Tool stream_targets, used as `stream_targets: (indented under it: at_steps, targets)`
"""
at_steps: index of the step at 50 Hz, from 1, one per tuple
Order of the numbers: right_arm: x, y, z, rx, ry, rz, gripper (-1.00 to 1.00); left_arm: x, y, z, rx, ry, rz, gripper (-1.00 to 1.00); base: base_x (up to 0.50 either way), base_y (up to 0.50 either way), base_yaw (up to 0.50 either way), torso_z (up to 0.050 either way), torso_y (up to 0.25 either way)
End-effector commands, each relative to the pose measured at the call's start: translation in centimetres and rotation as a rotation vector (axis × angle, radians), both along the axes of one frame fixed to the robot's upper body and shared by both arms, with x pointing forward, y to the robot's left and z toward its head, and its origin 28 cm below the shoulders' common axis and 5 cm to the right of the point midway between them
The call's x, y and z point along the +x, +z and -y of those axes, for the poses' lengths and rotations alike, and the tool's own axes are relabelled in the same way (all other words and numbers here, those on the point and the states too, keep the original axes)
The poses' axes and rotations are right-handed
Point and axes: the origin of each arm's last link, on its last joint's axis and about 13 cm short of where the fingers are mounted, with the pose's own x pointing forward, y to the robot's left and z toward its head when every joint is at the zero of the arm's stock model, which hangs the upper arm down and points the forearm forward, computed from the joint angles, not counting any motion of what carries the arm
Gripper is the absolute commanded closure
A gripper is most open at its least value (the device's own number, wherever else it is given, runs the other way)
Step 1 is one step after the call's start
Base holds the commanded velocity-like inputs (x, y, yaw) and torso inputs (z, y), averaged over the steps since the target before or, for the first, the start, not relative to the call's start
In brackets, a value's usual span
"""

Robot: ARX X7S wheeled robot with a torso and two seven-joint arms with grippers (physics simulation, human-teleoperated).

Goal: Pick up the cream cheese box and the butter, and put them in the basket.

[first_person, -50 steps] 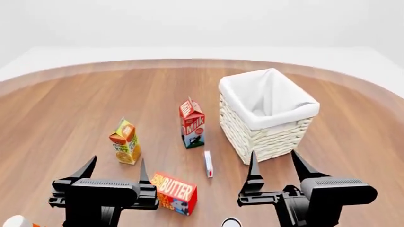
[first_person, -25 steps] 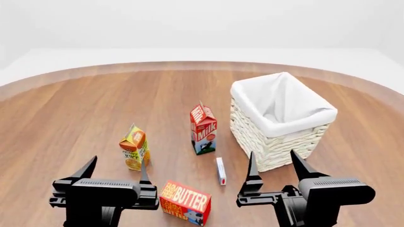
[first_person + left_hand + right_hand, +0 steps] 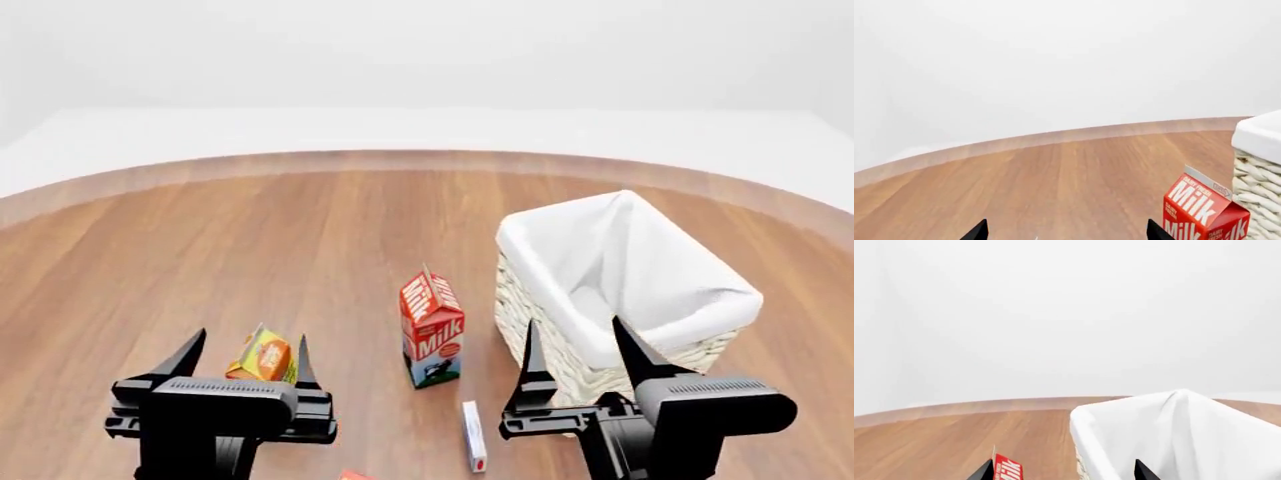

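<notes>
Left gripper (image 3: 240, 365) hung spread wide over the near edge of the tabletop (image 3: 200, 250), nothing between its jaws. Right gripper (image 3: 577, 357) matched it, just as wide, just as bare. Both sat level and pointed away from the robot, which looked like a ready stance more than a reach: neither was lined up on anything yet.

Out from the left gripper, the juice carton (image 3: 263, 356) stood just behind its fingers, partly hidden by them. A sliver of red at the very near edge could have been the butter (image 3: 352, 475), but too little showed to be sure; if so, it lay almost under the left arm, so that arm was the natural one for it.

Between the two grippers, the cream cheese box (image 3: 473, 449) stood on its thin edge near the tabletop's near edge, closer to the right gripper. Just beyond it rose the milk carton (image 3: 431, 327), upright, a bystander to avoid.

The basket (image 3: 621, 275) sat right behind the right gripper, close beside the milk, mouth open and liner folded over the rim. Nothing visible inside it; both items still waited.
</notes>
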Motion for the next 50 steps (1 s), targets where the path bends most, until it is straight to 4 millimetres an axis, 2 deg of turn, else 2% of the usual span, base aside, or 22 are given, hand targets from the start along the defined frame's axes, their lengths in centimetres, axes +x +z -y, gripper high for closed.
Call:
stream_targets:
  at_steps: [1, 16, 18, 26, 34, 50]
  targets:
    - [0.0, 0.0, -0.1, -0.017, -0.006, 0.002, -1.0, 0.0, -0.1, 0.0, 0.0, 0.0, -0.001, -1.0, 0.0, 0.0, 0.0, 0.0, 0.0]
    - [0.0, 0.1, -0.2, -0.026, -0.003, 0.003, -1.0, 0.0, 0.0, 0.0, -0.002, -0.001, -0.001, -1.0, 0.0, 0.0, 0.0, 0.0, 0.0]
    - [-0.3, 0.2, -0.1, 0.014, 0.034, 0.0, -1.0, 0.0, -0.1, 0.0, -0.001, -0.002, -0.001, -1.0, 0.0, 0.0, 0.0, 0.0, 0.0]
    - [0.0, 0.0, -0.3, -0.022, 0.0, -0.026, -1.0, 0.0, 0.0, -0.1, -0.002, 0.002, 0.0, -1.0, 0.25, 0.0, 0.0, 0.0, 0.0]
    - [0.5, 0.5, -0.4, -0.027, -0.007, -0.052, -1.0, -0.1, 0.1, -0.1, -0.002, 0.003, 0.002, -1.0, 0.0, 0.0, 0.0, 0.0, 0.0]
    - [0.3, 2.1, -1.9, -0.057, 0.054, -0.098, -1.0, -0.2, 0.4, -0.2, -0.004, 0.002, 0.008, -1.0, 0.0, 0.0, 0.0, 0.0, 0.0]
